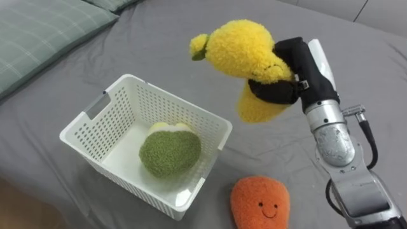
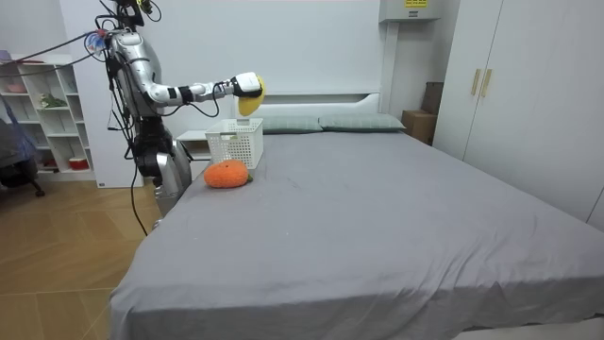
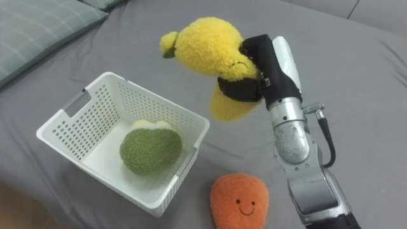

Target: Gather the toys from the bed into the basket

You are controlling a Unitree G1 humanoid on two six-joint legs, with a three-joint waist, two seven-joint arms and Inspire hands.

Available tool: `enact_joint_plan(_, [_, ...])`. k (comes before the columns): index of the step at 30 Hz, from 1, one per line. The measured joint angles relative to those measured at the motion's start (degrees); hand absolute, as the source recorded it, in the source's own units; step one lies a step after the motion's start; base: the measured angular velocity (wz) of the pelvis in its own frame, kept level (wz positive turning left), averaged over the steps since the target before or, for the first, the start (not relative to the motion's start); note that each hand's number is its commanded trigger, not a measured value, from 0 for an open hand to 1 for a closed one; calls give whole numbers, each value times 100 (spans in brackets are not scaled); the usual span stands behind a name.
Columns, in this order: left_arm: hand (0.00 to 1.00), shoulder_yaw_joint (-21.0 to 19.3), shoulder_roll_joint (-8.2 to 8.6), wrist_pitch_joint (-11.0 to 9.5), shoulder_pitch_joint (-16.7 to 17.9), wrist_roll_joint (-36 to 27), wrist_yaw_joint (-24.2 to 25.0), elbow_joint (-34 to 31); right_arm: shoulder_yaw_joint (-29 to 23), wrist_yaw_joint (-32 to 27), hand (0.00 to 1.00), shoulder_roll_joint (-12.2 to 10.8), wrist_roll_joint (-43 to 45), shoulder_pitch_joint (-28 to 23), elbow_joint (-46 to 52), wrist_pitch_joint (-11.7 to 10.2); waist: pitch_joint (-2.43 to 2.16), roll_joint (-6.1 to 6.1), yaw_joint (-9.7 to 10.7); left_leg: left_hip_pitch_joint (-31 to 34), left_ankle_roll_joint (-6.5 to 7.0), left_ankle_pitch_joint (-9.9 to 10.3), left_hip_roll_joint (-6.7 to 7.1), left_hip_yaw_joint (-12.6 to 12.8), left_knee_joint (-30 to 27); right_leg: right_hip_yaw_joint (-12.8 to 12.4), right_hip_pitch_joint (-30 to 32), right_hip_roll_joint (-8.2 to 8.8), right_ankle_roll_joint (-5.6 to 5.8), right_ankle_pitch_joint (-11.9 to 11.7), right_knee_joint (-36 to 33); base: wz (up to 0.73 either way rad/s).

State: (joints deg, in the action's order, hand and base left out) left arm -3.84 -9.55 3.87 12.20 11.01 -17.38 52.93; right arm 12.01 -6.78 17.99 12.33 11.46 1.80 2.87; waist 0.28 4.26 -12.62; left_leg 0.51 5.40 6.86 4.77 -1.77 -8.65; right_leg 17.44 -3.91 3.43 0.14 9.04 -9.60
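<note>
My right hand [image 1: 287, 73] [image 3: 254, 67] is curled round a fluffy yellow plush toy [image 1: 245, 60] [image 3: 213, 60] and holds it in the air, just right of and above the white perforated basket [image 1: 105, 111] [image 3: 76, 114]. A green plush toy [image 1: 170, 151] [image 3: 149, 149] lies inside the basket. An orange plush toy with a smiling face [image 1: 259, 203] [image 3: 240, 200] lies on the grey bed sheet, to the right of the basket's near corner. In the room view I stand at the bed's side with the right arm stretched over the basket [image 2: 235, 142], yellow toy [image 2: 250, 94] in hand.
Grey sheet [image 1: 356, 70] covers the bed all round. A checked green-grey pillow [image 1: 38, 38] lies at the upper left. In the room view a white shelf unit [image 2: 42, 118] stands behind me and wardrobes [image 2: 491, 85] line the room view's right.
</note>
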Motion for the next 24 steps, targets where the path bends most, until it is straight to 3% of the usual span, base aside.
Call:
enact_joint_plan(6, [0, 9, -1, 3, -17, 303, 5, 63, 457, 307, 100, -92, 155, 271, 199, 90, 5, -5, -199, 7, 2, 4, 2, -6, 4, -10, 2, -12, 0, 0, -1, 1])
enact_joint_plan(14, [0, 76, 15, 107, -133, 488, 9, 54, 970, 577, 100, -377, 275, 669, 178, 107, 38, 77, -325, 90, 4, 7, 14, -103, -1, 130, 15, 15, 0, -1, 7, 7])
enact_joint_plan(18, [0, 80, 16, 183, -165, 490, 13, -38, 1113, 761, 100, -455, 293, 688, 124, 305, 30, 98, -410, 89, 5, 6, 28, -166, -35, 179, 14, 37, 1, -1, 10, 8])
enact_joint_plan(19, [0, 79, 16, 225, -165, 493, 16, -59, 1151, 810, 94, -455, 297, 692, 102, 337, 29, 99, -442, 94, 6, 6, 35, -179, -39, 194, 13, 39, 1, 0, 12, 5])
enact_joint_plan(20, [0, 79, 16, 234, -166, 495, 16, -69, 1159, 837, 58, -454, 302, 692, 96, 355, 29, 100, -450, 99, 7, 5, 41, -197, -44, 214, 11, 41, 2, 0, 14, 10])
enact_joint_plan(21, [0, 77, 15, 243, -174, 550, 17, -71, 1162, 870, 53, -455, 316, 692, 71, 367, 31, 97, -464, 108, 8, 4, 56, -240, -55, 259, 5, 45, 6, 3, 15, 14])
enact_joint_plan(22, [0, 76, 15, 249, -175, 663, 17, -78, 1162, 892, 22, -454, 382, 692, 60, 390, 31, 96, -488, 115, 9, 4, 65, -259, -63, 280, 4, 52, 13, 7, 16, 13])
enact_joint_plan(24, [0, 76, 16, 289, -173, 740, 20, -82, 1162, 903, 5, -455, 404, 692, 37, 433, 33, 97, -500, 133, 11, 5, 76, -293, -76, 313, 4, 56, 19, 11, 16, 9])
